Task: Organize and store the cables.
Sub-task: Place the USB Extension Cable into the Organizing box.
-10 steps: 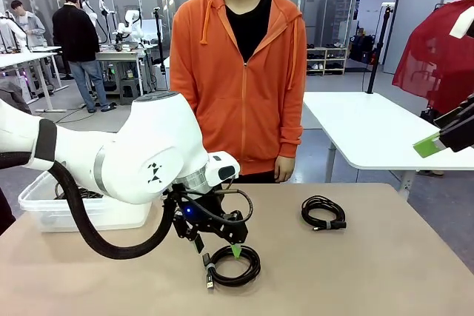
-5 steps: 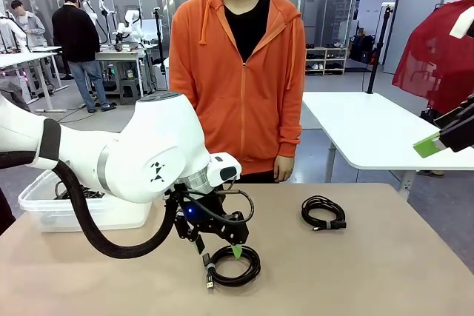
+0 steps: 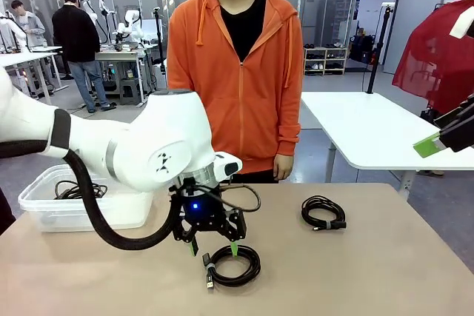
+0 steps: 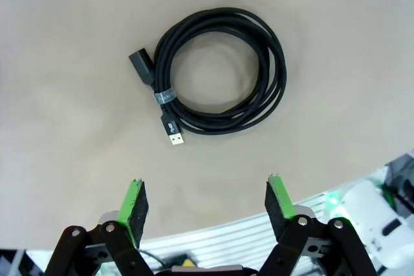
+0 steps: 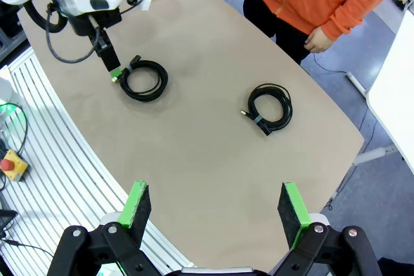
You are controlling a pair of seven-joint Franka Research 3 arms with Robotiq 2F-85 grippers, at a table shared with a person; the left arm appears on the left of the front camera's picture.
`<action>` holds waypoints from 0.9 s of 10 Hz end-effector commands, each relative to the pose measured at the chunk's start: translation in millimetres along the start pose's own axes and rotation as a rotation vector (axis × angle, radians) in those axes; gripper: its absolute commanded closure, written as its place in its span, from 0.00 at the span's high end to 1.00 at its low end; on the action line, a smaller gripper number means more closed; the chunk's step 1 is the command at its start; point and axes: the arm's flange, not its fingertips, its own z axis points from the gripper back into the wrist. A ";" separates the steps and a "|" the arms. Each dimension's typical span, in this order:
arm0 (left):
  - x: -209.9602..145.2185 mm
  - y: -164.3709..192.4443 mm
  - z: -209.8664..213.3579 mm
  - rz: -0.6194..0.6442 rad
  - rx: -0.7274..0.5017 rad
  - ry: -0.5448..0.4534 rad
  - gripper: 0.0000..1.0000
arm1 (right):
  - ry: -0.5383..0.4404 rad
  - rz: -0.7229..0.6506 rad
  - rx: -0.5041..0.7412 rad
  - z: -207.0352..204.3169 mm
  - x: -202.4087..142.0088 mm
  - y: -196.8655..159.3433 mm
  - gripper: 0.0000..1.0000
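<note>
Left gripper [image 3: 215, 248]: low over the table [image 3: 385, 271], fingers spread wide, nothing between them.
Near coil [image 4: 277, 72]: flat on the table at 6 o'clock in the front view. In the left wrist view it lies at 12 o'clock from the pads and clear of them. Plug ends at its 9 o'clock, a band around the turns there.
Far coil [image 3: 306, 214]: flat on the table at 2 o'clock from the near coil, well apart.
Bin [image 3: 29, 194]: clear plastic, at the table's 9 o'clock, with black cable [image 3: 74, 190] inside.
Right gripper [image 5: 213, 192]: high above the table, fingers wide apart, empty.
Person [image 3: 237, 72]: orange hoodie, standing at the table's 12 o'clock edge, arms down.
</note>
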 end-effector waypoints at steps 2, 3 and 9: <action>21.1 -8.7 22.7 0.088 0.047 0.122 0.92 | 0.013 -0.007 -0.007 1.5 -3.5 -0.1 1.00; 24.7 -6.4 28.6 0.095 0.064 0.149 0.92 | 0.013 -0.007 -0.007 1.5 -3.5 -0.1 1.00; 26.1 -10.5 17.8 0.066 0.165 0.086 0.92 | 0.013 -0.007 -0.007 1.5 -3.5 -0.1 1.00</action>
